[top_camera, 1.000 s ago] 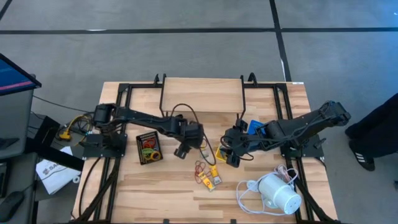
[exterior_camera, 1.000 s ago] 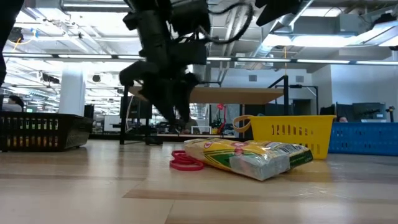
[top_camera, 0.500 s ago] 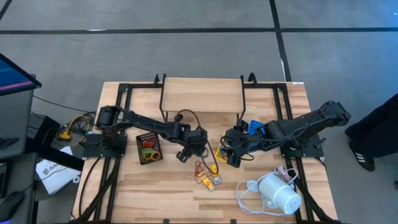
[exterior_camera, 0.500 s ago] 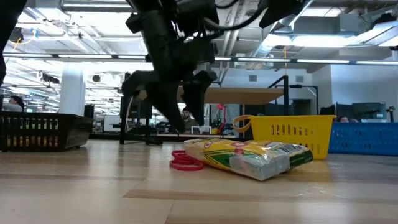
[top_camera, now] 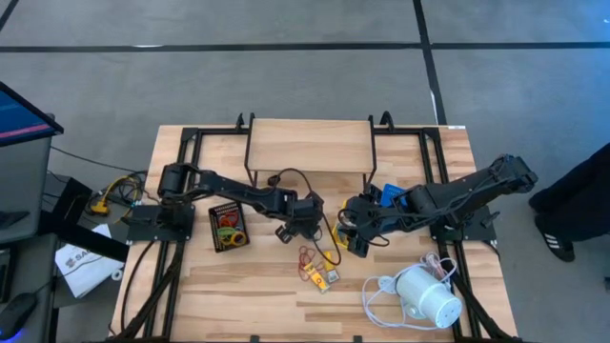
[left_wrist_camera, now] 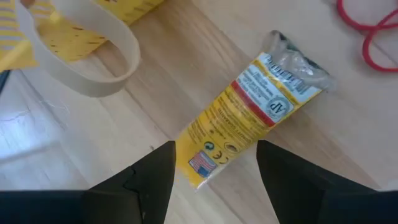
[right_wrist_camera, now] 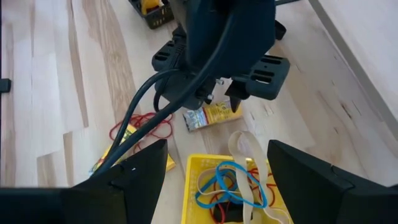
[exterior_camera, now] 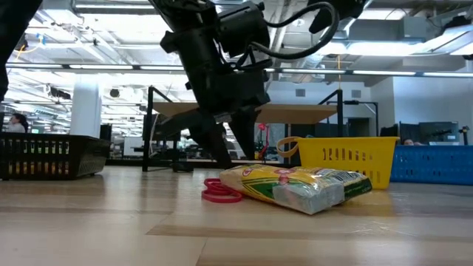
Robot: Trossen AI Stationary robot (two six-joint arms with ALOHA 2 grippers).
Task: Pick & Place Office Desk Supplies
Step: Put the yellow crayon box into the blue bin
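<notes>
- The left gripper [left_wrist_camera: 214, 177] hangs with open jaws over a yellow packet [left_wrist_camera: 252, 115] lying on the counter [top_camera: 238, 286], red rubber bands [left_wrist_camera: 367, 37] just beside it.
- The right gripper [right_wrist_camera: 214, 180], jaws open, hovers above the yellow tray [right_wrist_camera: 199, 168] holding blue loops [right_wrist_camera: 227, 183].

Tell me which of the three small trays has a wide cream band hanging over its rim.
The yellow tray: a cream band loops up over its rim, with blue bands inside. The black mesh tray and the blue tray show no such band.
</notes>
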